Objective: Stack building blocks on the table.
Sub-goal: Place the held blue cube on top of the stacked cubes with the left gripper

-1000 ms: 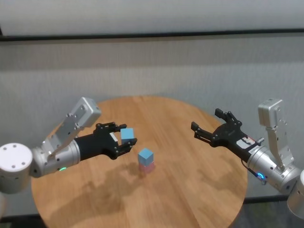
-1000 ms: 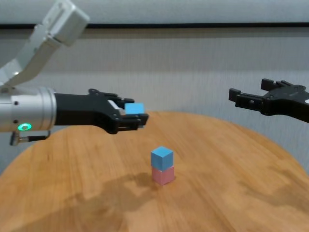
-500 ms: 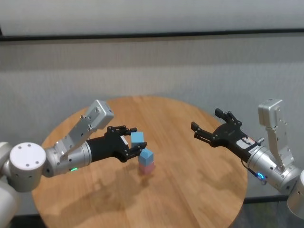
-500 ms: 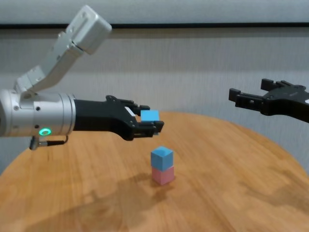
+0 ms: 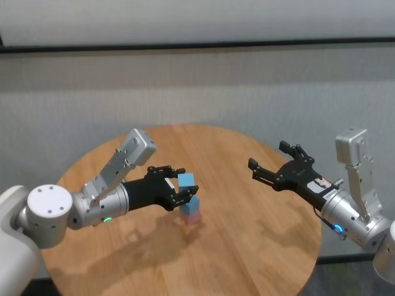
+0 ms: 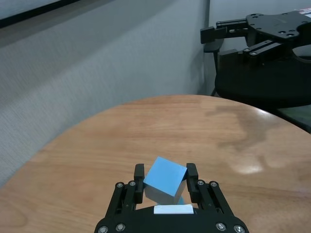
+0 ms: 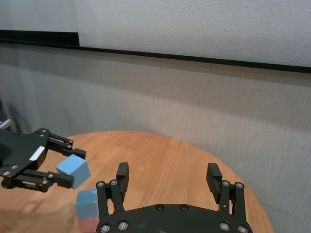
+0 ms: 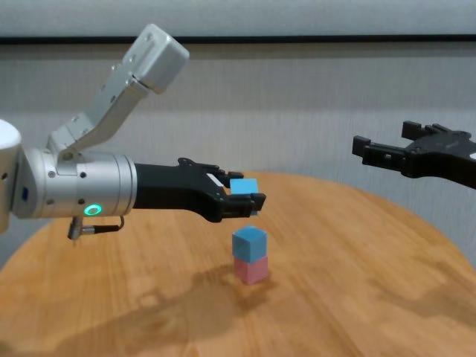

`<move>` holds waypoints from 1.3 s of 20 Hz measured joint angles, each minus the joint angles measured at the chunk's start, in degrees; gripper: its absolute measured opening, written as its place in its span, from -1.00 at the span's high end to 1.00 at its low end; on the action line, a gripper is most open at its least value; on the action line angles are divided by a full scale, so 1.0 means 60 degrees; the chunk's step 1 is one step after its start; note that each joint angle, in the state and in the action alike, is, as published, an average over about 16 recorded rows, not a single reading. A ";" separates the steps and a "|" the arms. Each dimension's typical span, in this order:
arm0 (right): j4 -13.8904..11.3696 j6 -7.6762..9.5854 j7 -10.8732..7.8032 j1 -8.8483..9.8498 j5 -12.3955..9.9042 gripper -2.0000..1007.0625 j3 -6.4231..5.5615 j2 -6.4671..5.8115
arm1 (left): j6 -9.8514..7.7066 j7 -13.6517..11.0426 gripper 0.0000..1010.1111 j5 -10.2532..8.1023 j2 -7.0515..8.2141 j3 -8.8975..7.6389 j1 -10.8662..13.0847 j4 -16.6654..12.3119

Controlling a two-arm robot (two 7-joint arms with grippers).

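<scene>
blue block [image 8: 244, 186] | gripped by left claw [image 8: 242, 202] over stack | right claw [image 8: 394, 152] wide, empty

Left gripper [image 8: 242, 201]: extended level over mid-table, fingers clamped on a load.
Right gripper [image 8: 387, 152]: raised aside, jaws wide apart.

2 light blue blocks [image 8: 244, 186] [image 8: 249, 243], 1 pink block [image 8: 251, 270], 1 table [image 8: 357, 297], 2 grippers [image 8: 242, 202] [image 8: 387, 156]
</scene>
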State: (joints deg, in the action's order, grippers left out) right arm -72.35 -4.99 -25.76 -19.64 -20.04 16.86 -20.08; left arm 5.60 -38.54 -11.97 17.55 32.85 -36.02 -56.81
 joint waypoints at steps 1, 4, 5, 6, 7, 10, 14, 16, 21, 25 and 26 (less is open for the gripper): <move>0.0000 0.0000 0.0000 0.0000 0.0000 -1.00 0.0000 0.0000 | -0.0003 -0.0013 -0.07 -0.0018 -0.0047 0.0006 -0.0037 0.0090; 0.0000 0.0000 0.0000 0.0000 0.0000 -1.00 0.0000 0.0000 | -0.0011 -0.0051 -0.07 -0.0062 -0.0178 0.0025 -0.0142 0.0345; 0.0000 0.0000 0.0000 0.0000 0.0000 -1.00 0.0000 0.0000 | -0.0013 -0.0065 -0.07 -0.0072 -0.0219 0.0033 -0.0177 0.0429; 0.0000 0.0000 0.0000 0.0000 0.0000 -1.00 0.0000 0.0000 | -0.0015 -0.0079 -0.07 -0.0081 -0.0257 0.0041 -0.0210 0.0510; 0.0000 0.0000 0.0000 0.0000 0.0000 -1.00 0.0000 0.0000 | -0.0016 -0.0091 -0.07 -0.0089 -0.0293 0.0049 -0.0242 0.0587; 0.0000 0.0000 0.0000 0.0000 0.0000 -1.00 0.0000 0.0000 | -0.0014 -0.0128 -0.07 -0.0100 -0.0393 0.0074 -0.0337 0.0816; 0.0000 0.0000 0.0000 0.0000 0.0000 -0.99 0.0000 0.0000 | 0.0006 -0.0162 -0.07 -0.0083 -0.0501 0.0112 -0.0445 0.1078; 0.0000 0.0000 0.0000 0.0000 0.0000 -1.00 0.0000 0.0000 | 0.0021 -0.0174 -0.07 -0.0064 -0.0546 0.0129 -0.0492 0.1192; 0.0000 0.0000 0.0000 0.0000 0.0000 -0.99 0.0000 0.0000 | 0.0070 -0.0194 -0.07 -0.0005 -0.0642 0.0159 -0.0597 0.1457; 0.0000 0.0000 0.0000 0.0000 0.0000 -0.99 0.0000 0.0000 | 0.0115 -0.0206 -0.07 0.0049 -0.0709 0.0170 -0.0672 0.1645; 0.0000 0.0000 0.0000 0.0000 0.0000 -1.00 0.0000 0.0000 | 0.0126 -0.0207 -0.07 0.0062 -0.0722 0.0170 -0.0688 0.1685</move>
State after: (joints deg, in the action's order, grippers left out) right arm -72.35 -4.99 -25.76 -19.64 -20.04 16.86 -20.08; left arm 6.36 -39.78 -11.60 13.22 33.87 -40.15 -46.70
